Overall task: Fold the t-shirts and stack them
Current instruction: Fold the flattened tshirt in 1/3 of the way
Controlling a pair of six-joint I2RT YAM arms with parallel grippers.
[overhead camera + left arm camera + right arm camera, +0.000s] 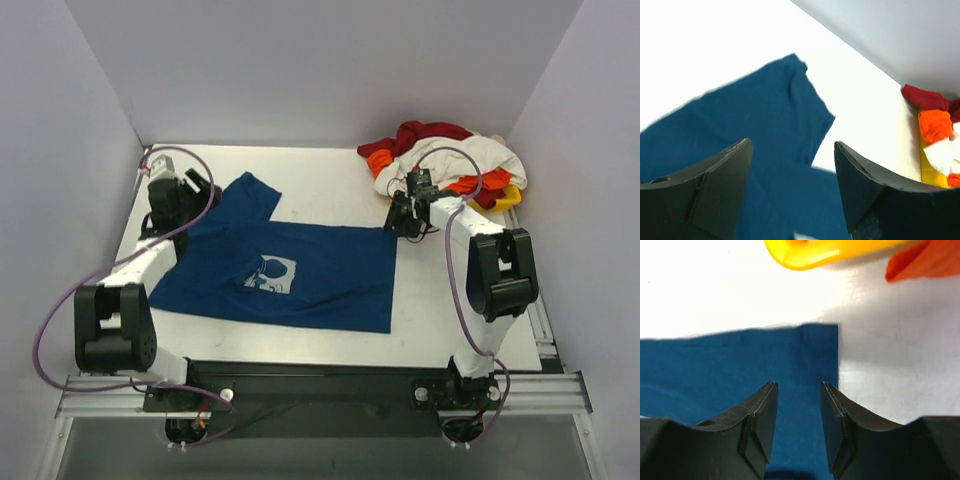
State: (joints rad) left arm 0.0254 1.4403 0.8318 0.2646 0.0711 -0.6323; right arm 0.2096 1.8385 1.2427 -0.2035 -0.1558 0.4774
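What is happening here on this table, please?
A dark blue cloth t-shirt with a pale print lies spread on the white table. The right tool is above its far right corner, the left tool above a sleeve; both open, holding nothing. A heap of red, orange and white cloth shirts waits far right.

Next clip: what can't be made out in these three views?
Flat yellow plastic tray: top view, mostly buried under the heap of dark red, white and orange cloth shirts; shirt count unclear.
Dark blue cloth t-shirt: its pale print too small to read from above.
Right claw: right wrist view does not show whether its tips touch the blue cloth.
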